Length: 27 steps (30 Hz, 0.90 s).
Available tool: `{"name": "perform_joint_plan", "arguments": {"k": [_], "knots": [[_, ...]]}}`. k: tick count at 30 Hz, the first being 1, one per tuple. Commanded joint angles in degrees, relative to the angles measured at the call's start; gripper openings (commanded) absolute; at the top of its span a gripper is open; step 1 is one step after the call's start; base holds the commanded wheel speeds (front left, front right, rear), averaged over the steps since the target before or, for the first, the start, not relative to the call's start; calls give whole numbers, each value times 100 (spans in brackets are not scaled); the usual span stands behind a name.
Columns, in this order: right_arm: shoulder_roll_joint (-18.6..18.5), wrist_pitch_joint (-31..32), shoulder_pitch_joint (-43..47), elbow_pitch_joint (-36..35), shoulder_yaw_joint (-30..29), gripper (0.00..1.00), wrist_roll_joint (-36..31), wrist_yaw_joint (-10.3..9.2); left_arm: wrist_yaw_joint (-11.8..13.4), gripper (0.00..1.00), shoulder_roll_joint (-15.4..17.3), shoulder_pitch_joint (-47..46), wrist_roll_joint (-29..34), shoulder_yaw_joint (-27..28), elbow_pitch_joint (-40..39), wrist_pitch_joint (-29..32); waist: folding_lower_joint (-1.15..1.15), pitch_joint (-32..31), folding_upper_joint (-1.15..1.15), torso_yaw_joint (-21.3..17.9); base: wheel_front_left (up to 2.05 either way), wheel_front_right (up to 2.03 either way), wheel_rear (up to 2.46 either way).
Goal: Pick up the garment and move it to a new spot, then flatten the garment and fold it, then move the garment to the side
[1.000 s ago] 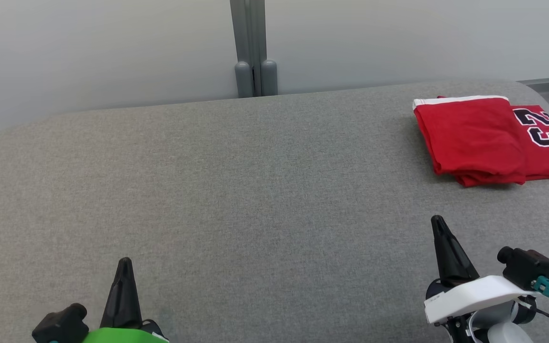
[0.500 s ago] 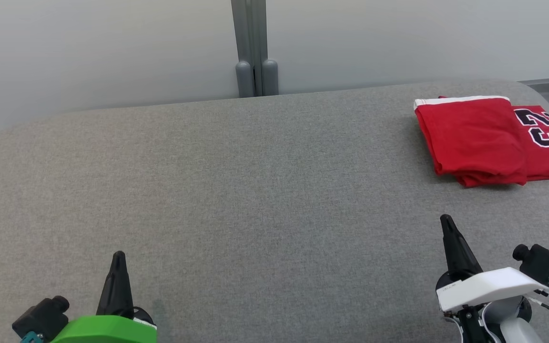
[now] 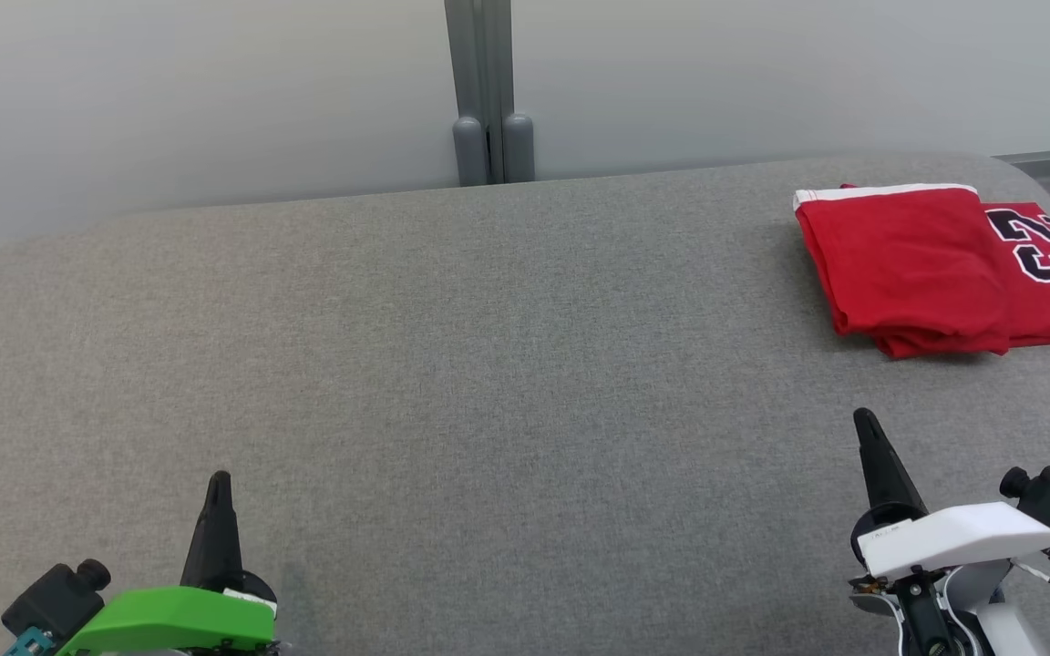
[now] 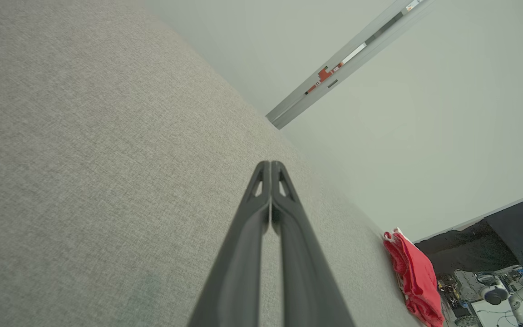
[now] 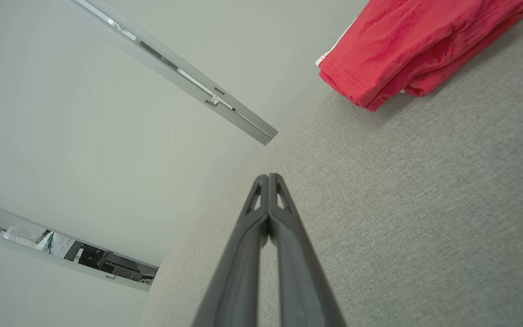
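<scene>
L tool [image 3: 218,481] sits low left over grey counter [image 3: 507,383], fingers pressed together, nothing held. R tool [image 3: 865,419] low right, same: closed tight, empty. Red garment [image 3: 908,264], folded w/ "23" showing, lies at counter's far right corner, well apart from both. Grey post [image 3: 488,91] behind.

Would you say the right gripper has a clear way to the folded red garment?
Probably yes: the garment lies ahead of the right gripper on the grey surface, which is bare between them. The gripper is shut, so it would have to open first.
</scene>
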Motion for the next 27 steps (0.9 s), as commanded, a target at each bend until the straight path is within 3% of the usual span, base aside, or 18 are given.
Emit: {"name": "perform_joint_plan", "arguments": {"k": [1, 27], "knots": [[-16, 43, -151, -30, -46, 0, 193, -2, -44, 0, 59, -163, -219, 52, -22, 33, 0, 0, 0, 2, 0, 0, 0], [26, 444, -261, 141, -322, 0, 1733, -1, -269, 0, 67, -451, -1820, 298, 240, 436, 0, 4, 0, 29, 0, 0, 0]]}}
